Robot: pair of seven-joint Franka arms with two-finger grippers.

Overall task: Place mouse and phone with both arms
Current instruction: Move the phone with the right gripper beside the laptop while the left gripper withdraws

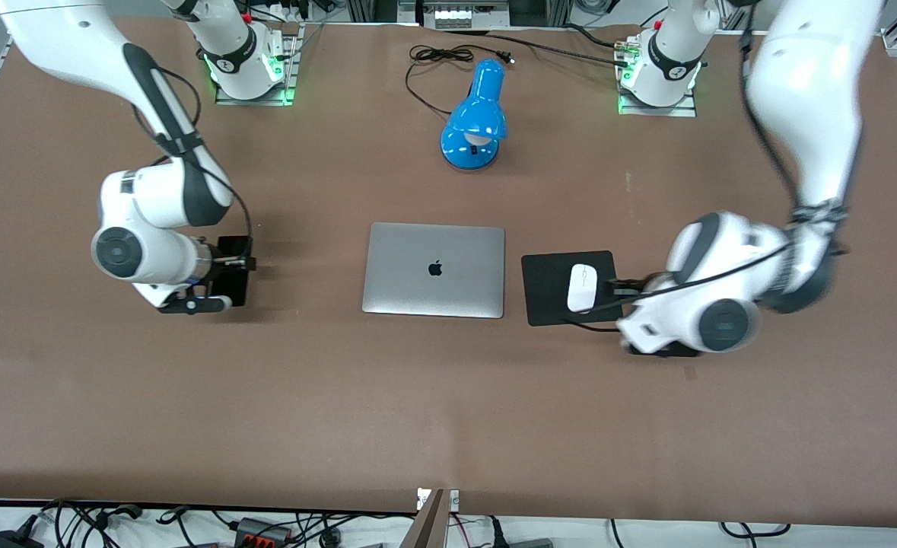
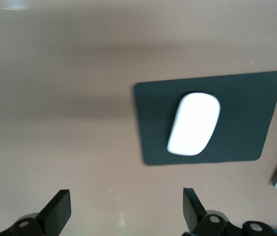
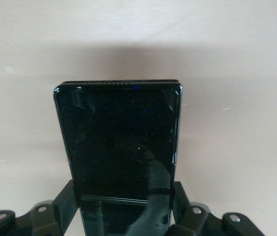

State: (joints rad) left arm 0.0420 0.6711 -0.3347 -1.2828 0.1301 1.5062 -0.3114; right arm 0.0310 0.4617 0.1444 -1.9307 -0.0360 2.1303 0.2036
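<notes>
Here the white mouse point(image 1: 582, 287) lies on the black mouse pad point(image 1: 551, 289), which sits flat on the brown table point(image 1: 448, 396) just beside the closed silver laptop point(image 1: 434, 269), toward the left arm's end. The left gripper point(image 2: 127, 209) hangs over the bare table at the pad's edge with its two fingers point(image 2: 59, 210) spread wide and nothing between them; in the left wrist view the mouse rests free of them, well inside the pad. Toward the right arm's end of the table, the right gripper point(image 3: 124, 204) is pinched on the black phone point(image 3: 121, 147), clamping its long sides near one short end, so that the glossy dark face juts out past the fingertips above bare table. In the front view that phone point(image 1: 233, 272) shows as a dark slab under the right wrist. A blue desk lamp point(image 1: 476, 118) with its black cord point(image 1: 434, 57) stands farther from the front camera than the laptop.
</notes>
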